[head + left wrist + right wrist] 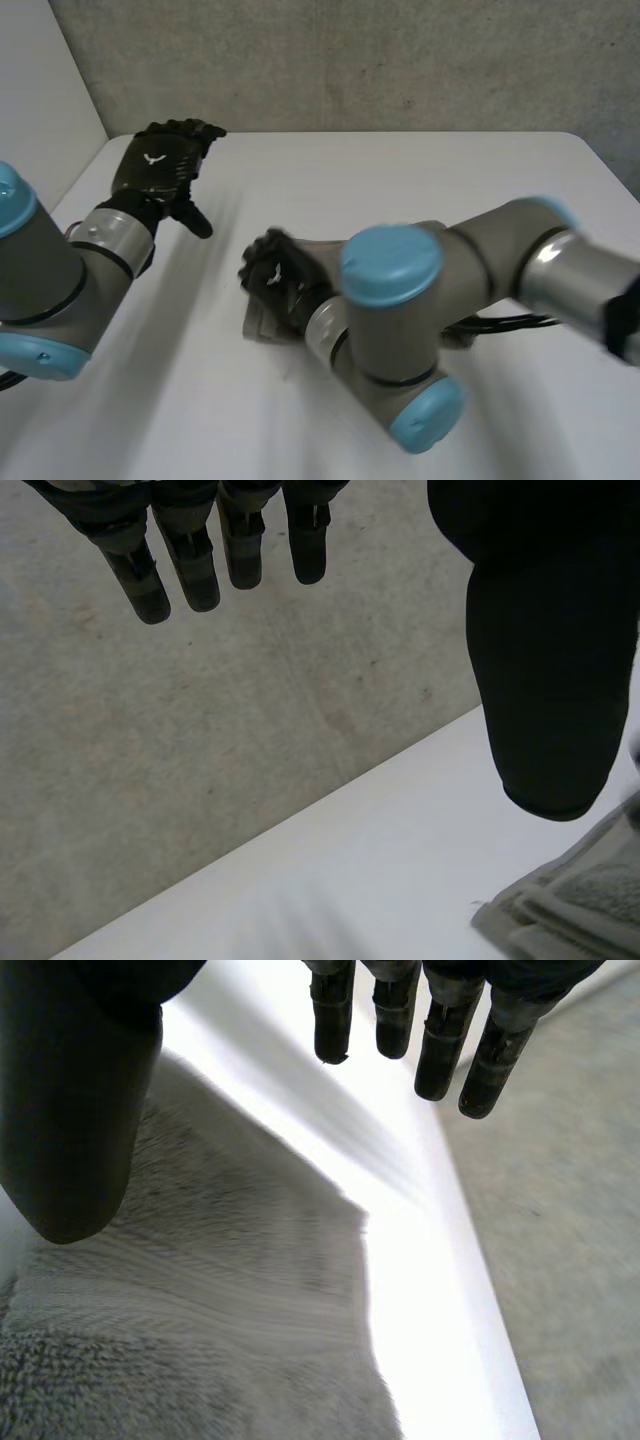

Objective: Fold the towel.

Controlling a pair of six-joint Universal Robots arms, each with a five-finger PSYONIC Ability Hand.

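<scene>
the towel [220, 1300] lies beneath the right hand [272, 278], spread flat; the left hand [160, 165], likewise spread, is well apart.

Head view: the towel [262, 322] is mostly buried. A grey strip peeks out at 7 o'clock of the right hand [272, 278], another at its upper right. The rest sits under that hand and the right arm [395, 330], so its outline and how many layers it has can't be read. The arm's elbow leaves the hand's wrist in view, and the arm runs off the frame at 3 o'clock. The left arm [45, 290] gets chopped at 9 o'clock.

Left wrist view: one towel corner shows just past the thumb of the left hand [540, 680], the rest is cut off.

Right wrist view: the thumb hides a chunk of towel. Whether the hand actually touches it, can't tell.
</scene>
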